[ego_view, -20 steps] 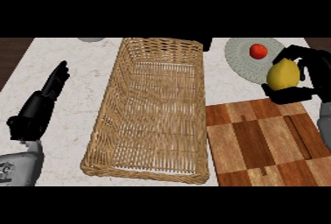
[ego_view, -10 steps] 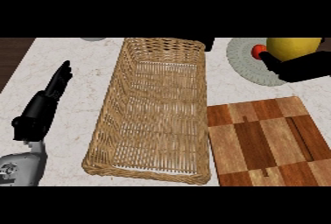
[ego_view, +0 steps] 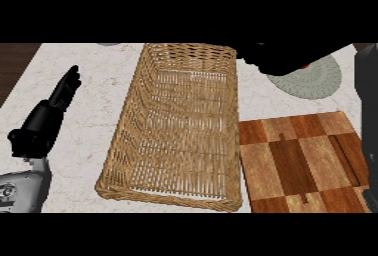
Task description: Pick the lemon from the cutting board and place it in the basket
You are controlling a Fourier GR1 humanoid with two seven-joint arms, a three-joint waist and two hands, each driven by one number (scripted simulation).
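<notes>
Nearest the viewer, the chequered cutting board point(ego_view: 306, 162) is seen lying bare at the right of the desk point(ego_view: 81, 125), no lemon on it anymore, so the pick part can be judged done. Just left of it, touching or nearly so, the long wicker basket point(ego_view: 177, 125) is laid out with nothing inside yet. Over at the left edge the left robot hand point(ego_view: 52, 117) is parked, fingers straight and spread loosely, pointing away, just resting. Further back at the top right, a grey plate point(ego_view: 314, 80) is partly covered by a dark shape that's taken to be the right robot hand point(ego_view: 284, 57), sitting right by the basket's far right corner. Honestly whether its fingers are curled or not can't be told from here, and the lemon itself isn't visible at all, so it's presumably hidden inside that hand. For the placing step, the hand should be brought leftward over the basket's rim until it's well over the middle of the weave, then lowered before anything is let go, so the lemon isn't bounced off the rim or rolled out.
</notes>
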